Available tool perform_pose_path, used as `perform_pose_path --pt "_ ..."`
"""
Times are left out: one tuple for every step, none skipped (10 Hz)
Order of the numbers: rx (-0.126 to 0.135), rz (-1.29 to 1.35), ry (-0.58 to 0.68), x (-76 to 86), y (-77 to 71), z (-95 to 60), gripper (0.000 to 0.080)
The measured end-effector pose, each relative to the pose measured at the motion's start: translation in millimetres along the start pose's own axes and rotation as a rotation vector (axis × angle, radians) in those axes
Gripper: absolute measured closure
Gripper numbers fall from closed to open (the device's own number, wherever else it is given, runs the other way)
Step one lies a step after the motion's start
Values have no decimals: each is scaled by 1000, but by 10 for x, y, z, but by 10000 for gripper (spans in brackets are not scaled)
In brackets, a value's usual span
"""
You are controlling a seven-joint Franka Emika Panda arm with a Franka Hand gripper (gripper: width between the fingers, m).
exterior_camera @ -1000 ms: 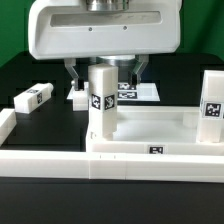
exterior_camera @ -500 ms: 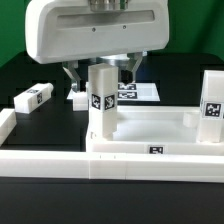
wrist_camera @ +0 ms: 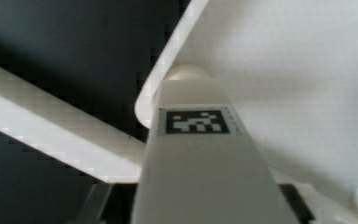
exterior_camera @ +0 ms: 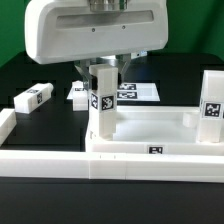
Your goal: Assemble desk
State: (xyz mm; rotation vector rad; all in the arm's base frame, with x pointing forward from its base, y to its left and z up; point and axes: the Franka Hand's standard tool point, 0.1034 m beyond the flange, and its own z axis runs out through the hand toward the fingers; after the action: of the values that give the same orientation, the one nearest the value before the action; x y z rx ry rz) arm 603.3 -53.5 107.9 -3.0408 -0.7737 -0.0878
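The held leg [exterior_camera: 102, 105] stands upright at the tabletop's [exterior_camera: 180, 143] corner on the exterior view's left, its foot down inside the raised rim. A black-and-white tag faces outward on its side. The gripper [exterior_camera: 103, 68] hangs straight over it with the fingers drawn in narrow, pressed against the two opposite sides of the leg's top end. In the wrist view the same leg [wrist_camera: 202, 170] fills the space between the dark fingers [wrist_camera: 101, 200], and its tag [wrist_camera: 197, 121] sits near the foot. Just past that foot, a small rounded bump [wrist_camera: 188, 73] shows on the tabletop [wrist_camera: 300, 60] near its corner.

The tabletop lies flat like a shallow tray. It runs from the held leg toward the exterior view's right, and a tag shows on its near wall. At its far end on that side a second leg [exterior_camera: 212, 108] stands upright; whether it sits inside the rim or just beside it I cannot tell.

Behind the tabletop, a third leg [exterior_camera: 80, 93] lies on the marker board [exterior_camera: 143, 92]. A fourth leg [exterior_camera: 33, 98] lies on its side, well apart from the tabletop on the exterior view's left. A long white border rail [exterior_camera: 50, 160] runs along the tabletop's near side.
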Motion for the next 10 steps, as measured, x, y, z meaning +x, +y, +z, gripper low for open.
perform_pose_path --pt "0 1 0 0 0 0 511" --pt "2 91 1 2 -3 0 511" --pt "2 151 1 1 -1 0 511" --pt "3 262 1 -4 2 0 511" --pt "4 357 1 -9 7 0 511" --pt "4 431 0 -9 8 1 511" --pt "3 495 0 -11 10 7 511" --pt "3 592 0 -12 14 9 511" --pt "7 686 2 -17 20 11 511" --pt "11 782 3 -22 26 13 509"
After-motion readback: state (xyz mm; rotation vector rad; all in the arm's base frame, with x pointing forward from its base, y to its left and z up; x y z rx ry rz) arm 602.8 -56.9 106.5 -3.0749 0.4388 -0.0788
